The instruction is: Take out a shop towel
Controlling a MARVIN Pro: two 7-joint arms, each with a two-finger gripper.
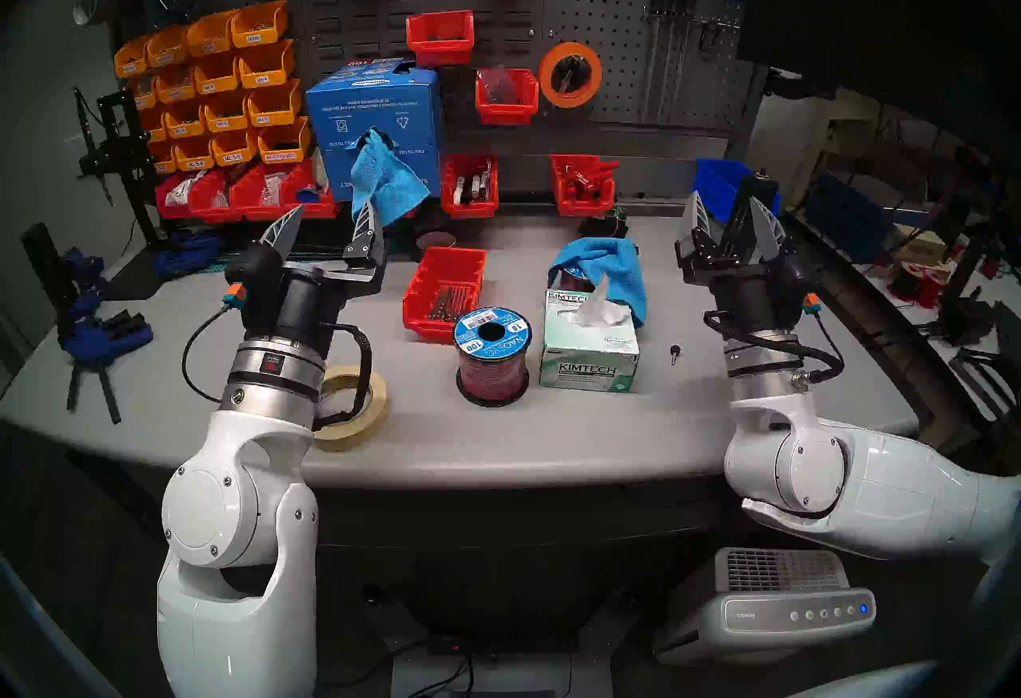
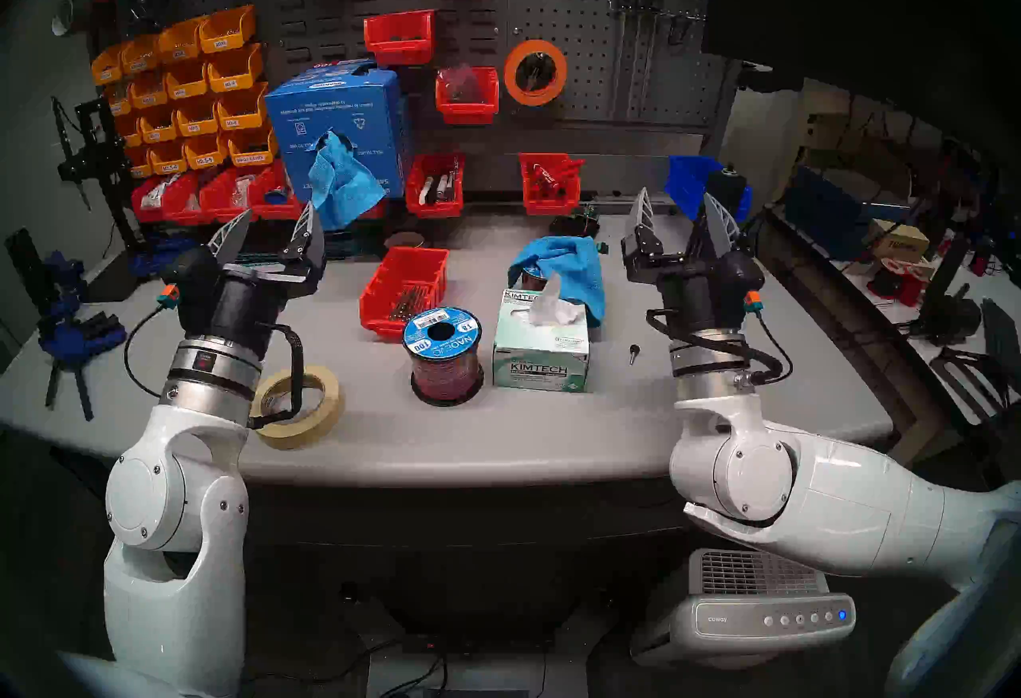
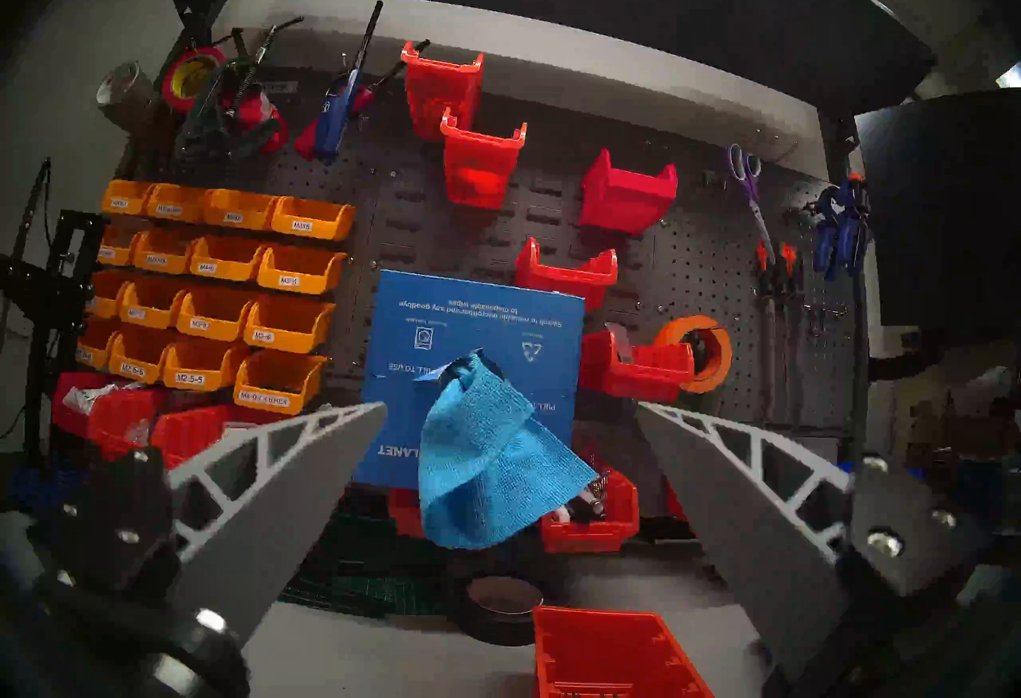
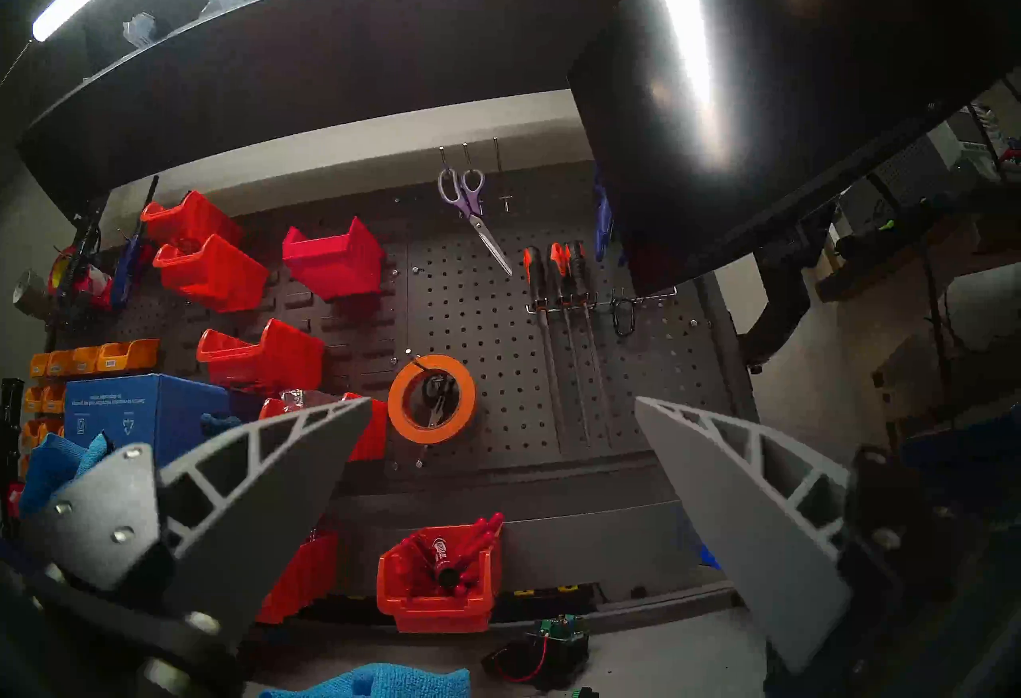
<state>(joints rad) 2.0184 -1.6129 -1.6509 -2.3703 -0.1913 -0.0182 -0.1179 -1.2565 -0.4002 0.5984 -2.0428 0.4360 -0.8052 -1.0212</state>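
A shop towel (image 1: 387, 180) hangs from the carton (image 1: 375, 122) at the desk's (image 1: 552, 420) back; the wire spool (image 1: 491, 354) sits left of the tissue box (image 1: 591, 349), not quite touching.

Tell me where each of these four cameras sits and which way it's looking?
Head left: looks down over the grey table; both arms and the left gripper show.
Head right: nearly the same picture; the right gripper shows.
Left wrist: faces the blue carton and its hanging shop towel, between its own fingers.
Right wrist: faces the pegboard's orange tape roll, between its own fingers.
Shared: the carton appears in all four.
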